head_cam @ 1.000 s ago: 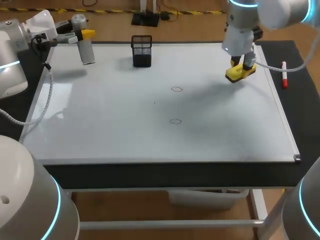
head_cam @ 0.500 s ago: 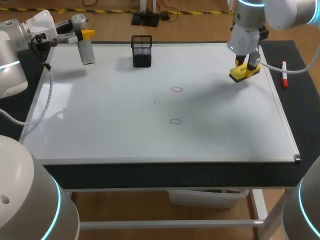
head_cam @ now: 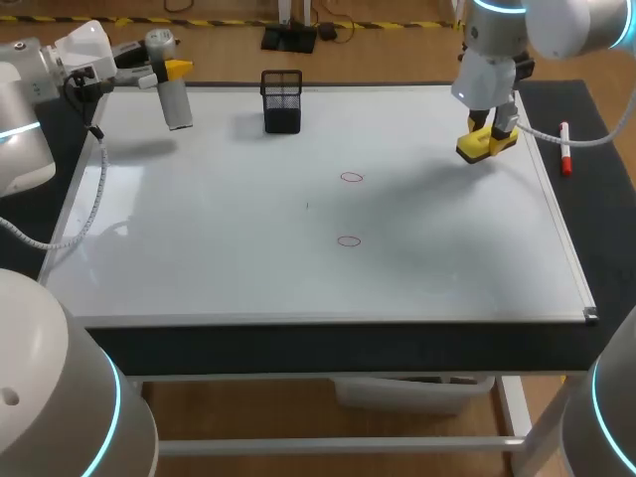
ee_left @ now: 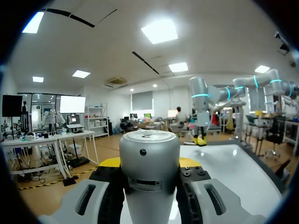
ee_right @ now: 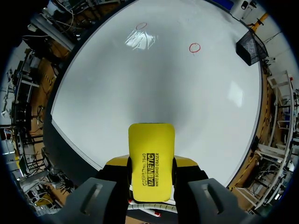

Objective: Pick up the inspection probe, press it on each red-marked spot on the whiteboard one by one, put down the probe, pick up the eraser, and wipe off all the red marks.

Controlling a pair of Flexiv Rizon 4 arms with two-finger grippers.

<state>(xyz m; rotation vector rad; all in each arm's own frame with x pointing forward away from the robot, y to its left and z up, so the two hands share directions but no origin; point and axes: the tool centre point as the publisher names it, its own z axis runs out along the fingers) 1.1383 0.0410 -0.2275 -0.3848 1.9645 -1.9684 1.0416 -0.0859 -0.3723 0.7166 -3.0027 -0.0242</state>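
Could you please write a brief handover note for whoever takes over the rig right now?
Left gripper: shut on the probe, raised over the whiteboard's far left corner.
Right gripper: shut on the eraser, over the whiteboard's far right part.
Done: eraser picked up. Whether the spots were probed cannot be told.
Left: put the probe down; wipe both red marks, unwiped near the middle.
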